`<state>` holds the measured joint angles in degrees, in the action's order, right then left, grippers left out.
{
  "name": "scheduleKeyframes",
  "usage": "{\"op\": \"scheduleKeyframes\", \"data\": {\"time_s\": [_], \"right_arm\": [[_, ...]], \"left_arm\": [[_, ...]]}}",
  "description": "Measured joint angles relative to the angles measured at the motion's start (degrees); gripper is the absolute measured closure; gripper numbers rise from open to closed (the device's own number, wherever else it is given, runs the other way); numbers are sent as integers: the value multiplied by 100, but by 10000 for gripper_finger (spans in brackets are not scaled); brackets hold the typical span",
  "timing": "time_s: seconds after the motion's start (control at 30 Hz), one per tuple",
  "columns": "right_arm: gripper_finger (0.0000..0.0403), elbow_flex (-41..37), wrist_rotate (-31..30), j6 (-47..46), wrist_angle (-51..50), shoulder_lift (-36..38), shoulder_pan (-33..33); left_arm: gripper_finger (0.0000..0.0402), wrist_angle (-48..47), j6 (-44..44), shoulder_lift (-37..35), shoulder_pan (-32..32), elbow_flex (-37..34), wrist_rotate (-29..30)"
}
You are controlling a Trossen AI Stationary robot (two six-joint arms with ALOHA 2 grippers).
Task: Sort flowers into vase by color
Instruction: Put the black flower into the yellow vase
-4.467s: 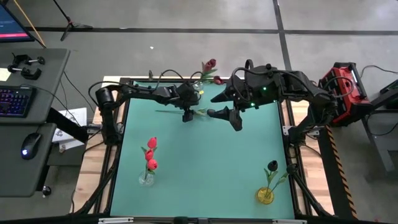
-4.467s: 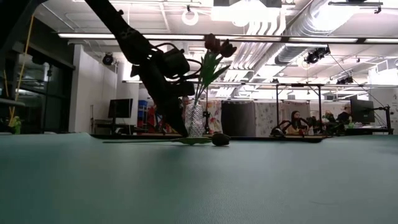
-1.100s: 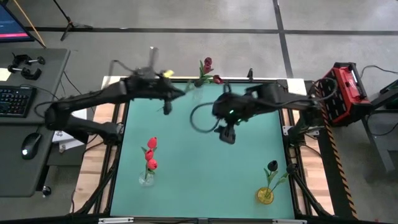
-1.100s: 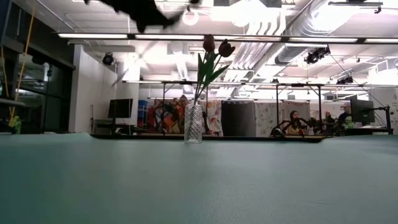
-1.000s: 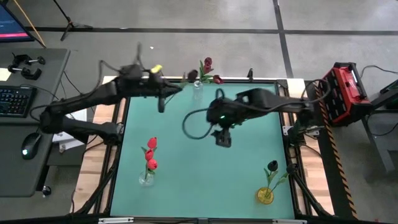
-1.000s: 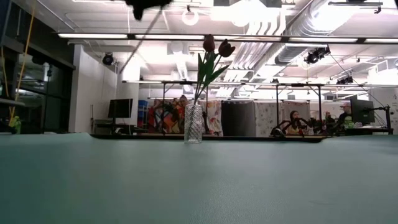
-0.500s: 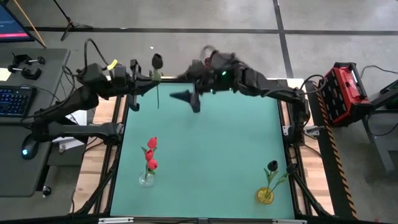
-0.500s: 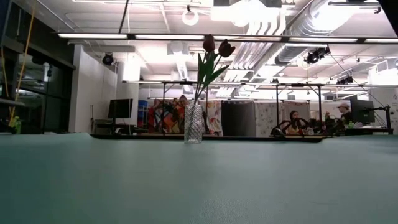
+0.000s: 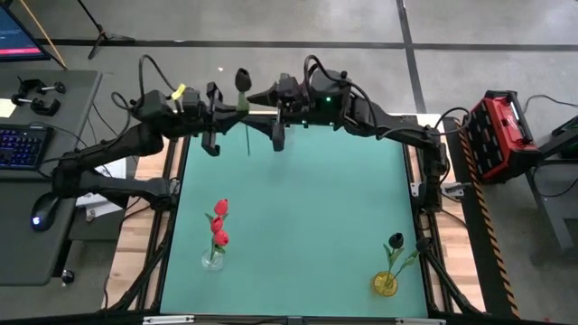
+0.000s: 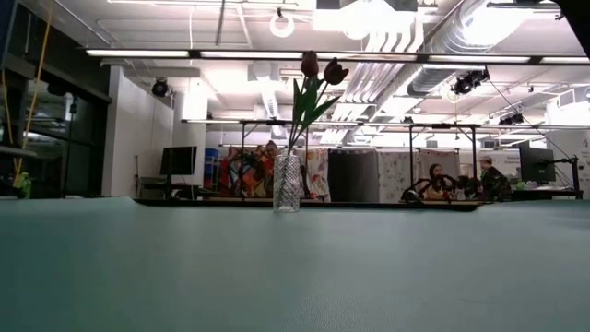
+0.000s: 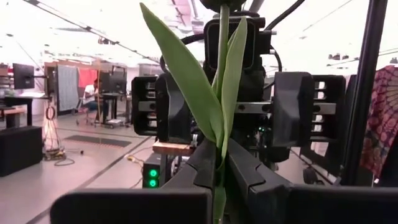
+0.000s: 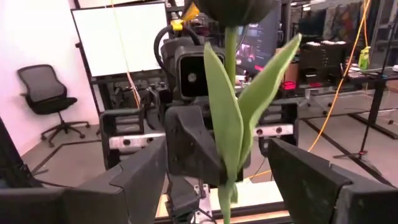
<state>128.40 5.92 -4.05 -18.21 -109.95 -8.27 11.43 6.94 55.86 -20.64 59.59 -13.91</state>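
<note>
No legible writing or labels in any view. Upper left of the high view: left arm reaches level toward centre, left tool [image 9: 228, 106] closed on the stem of a dark-headed flower [image 9: 242, 79], held above the far edge of the green surface [image 9: 298, 217]. Upper centre: right arm extends leftward, right tool [image 9: 276, 117] facing it, fingers spread wide either side of the stem, gripping nothing. Lower left: red flowers [image 9: 219, 223] in a vase. Lower right: dark flower [image 9: 395, 242] in a yellow vase [image 9: 385, 283].

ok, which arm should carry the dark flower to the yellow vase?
Probably right: the yellow vase stands on its side, and the right hand is open around the dark flower the left hand grips.
</note>
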Motion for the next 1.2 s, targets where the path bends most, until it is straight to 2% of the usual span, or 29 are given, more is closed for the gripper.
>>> {"op": "scheduleKeyframes", "data": {"time_s": [0.27, 0.4, 0.53, 0.67, 0.73, 0.87, 0.97, 1.2], "right_arm": [[138, 0, -160, 44, 10, 2, -11], [167, 0, -169, 4, 8, 2, -11], [245, 0, -293, 10, 31, 2, -11], [357, 0, -306, 66, 83, 2, -11], [389, 0, -309, 111, 94, 2, -11], [384, 0, -329, 18, 91, 2, -13], [398, 0, -317, 113, 1, 29, -18], [400, 2, -265, 151, -877, 355, -220]], "left_arm": [[401, 372, -62, 253, 133, 2, 0], [401, 352, -151, 255, 133, 2, 114], [395, 352, -158, 253, 130, 2, 263], [382, 354, -158, 253, 133, 2, 269], [372, 351, -157, 253, 130, 2, 338], [345, 339, -158, 253, 133, 2, 536], [313, 249, -155, 237, 130, 2, 548], [224, -931, -282, -112, 43, 2, 595]]}}
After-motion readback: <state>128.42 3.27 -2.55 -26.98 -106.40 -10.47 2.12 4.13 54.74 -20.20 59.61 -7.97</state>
